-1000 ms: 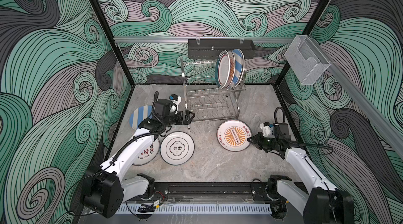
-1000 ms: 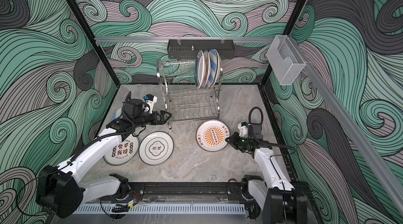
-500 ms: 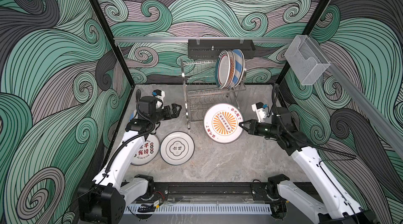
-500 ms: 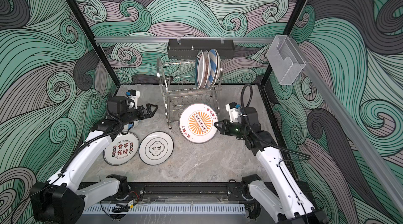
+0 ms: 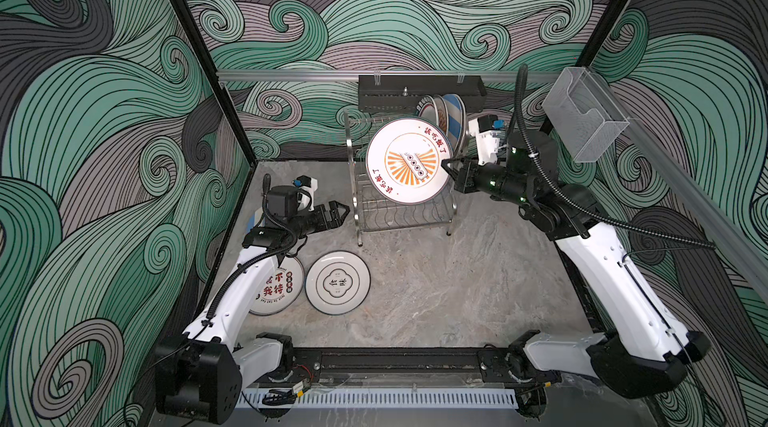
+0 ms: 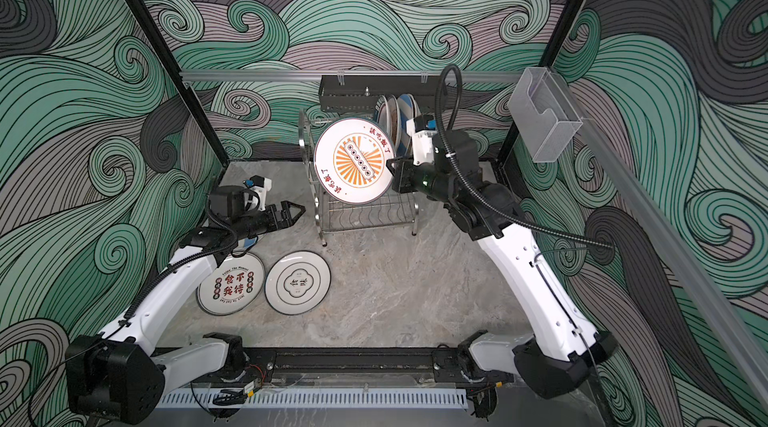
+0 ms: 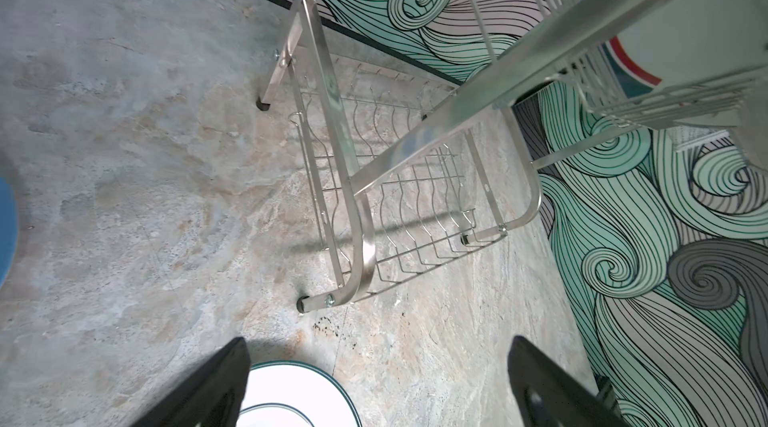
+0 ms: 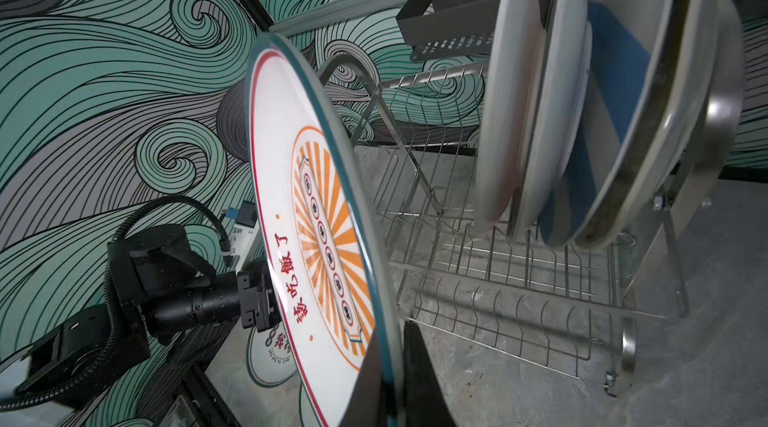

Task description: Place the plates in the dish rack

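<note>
The right gripper [image 5: 448, 166] is clamping the orange sunburst plate [image 5: 409, 161] by its 3 o'clock rim. It is holding the plate on edge, painted face toward the front, with the motif's central bar running from 10 to 4 o'clock. The plate is hanging before the dish rack [image 5: 399, 217] at the table's 12 o'clock. Racked plates [image 5: 451, 111] are standing upright just behind it at 1 o'clock. The left gripper [image 5: 343, 211], jaws wide apart, is hovering at the rack's 9 o'clock. A green-rimmed plate [image 5: 337, 282] and a red-lettered plate [image 5: 276, 285] are lying flat at 7 o'clock.
</note>
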